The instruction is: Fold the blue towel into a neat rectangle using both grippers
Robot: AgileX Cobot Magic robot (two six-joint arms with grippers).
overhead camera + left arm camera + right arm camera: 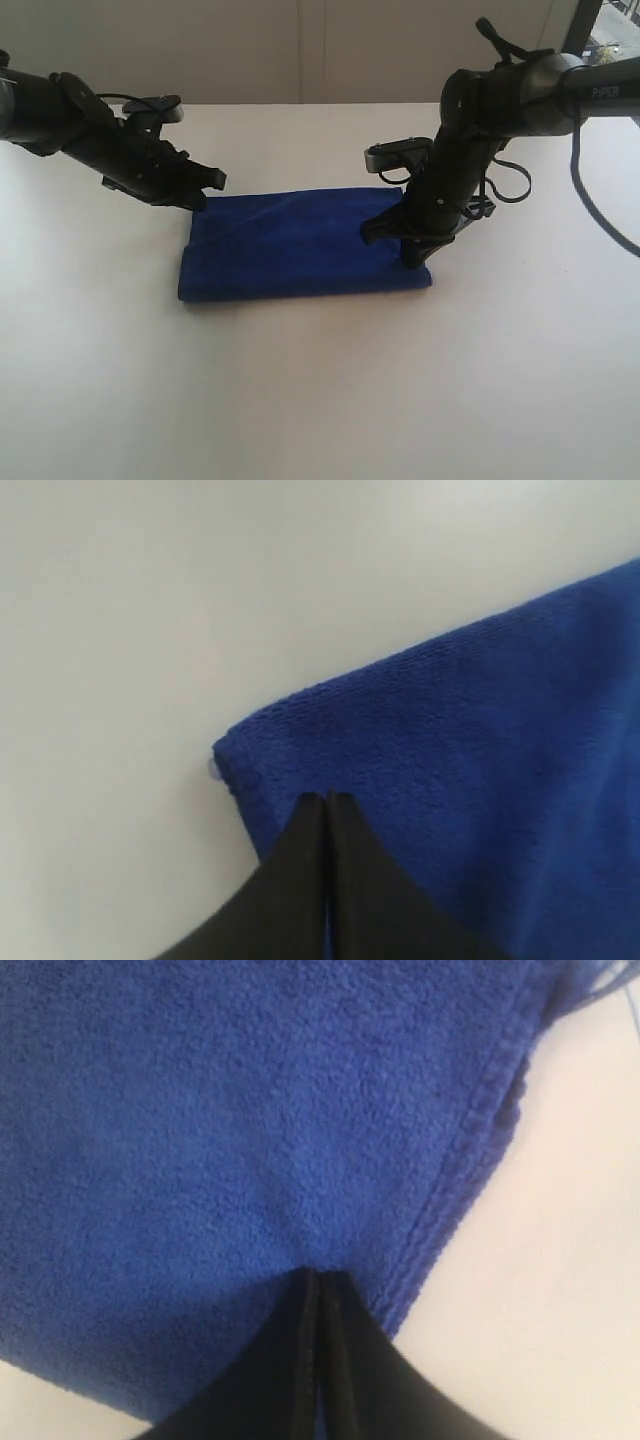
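Note:
The blue towel (pixel 300 245) lies on the white table as a folded rectangle, its long side running left to right. My left gripper (pixel 212 180) hovers at the towel's far left corner with its jaws pressed together and no cloth between them. In the left wrist view its tips (pixel 328 798) sit just inside that corner of the towel (pixel 480 740). My right gripper (pixel 412 262) points down onto the towel's right end near the front corner, also shut. In the right wrist view its tips (pixel 322 1276) rest against the plush of the towel (pixel 200 1110) beside the stitched hem (pixel 470 1170).
The white table (pixel 320 400) stretches on all sides of the towel. A pale wall (pixel 300 50) runs behind the far edge. A black cable (pixel 600 215) hangs from the right arm at the right side.

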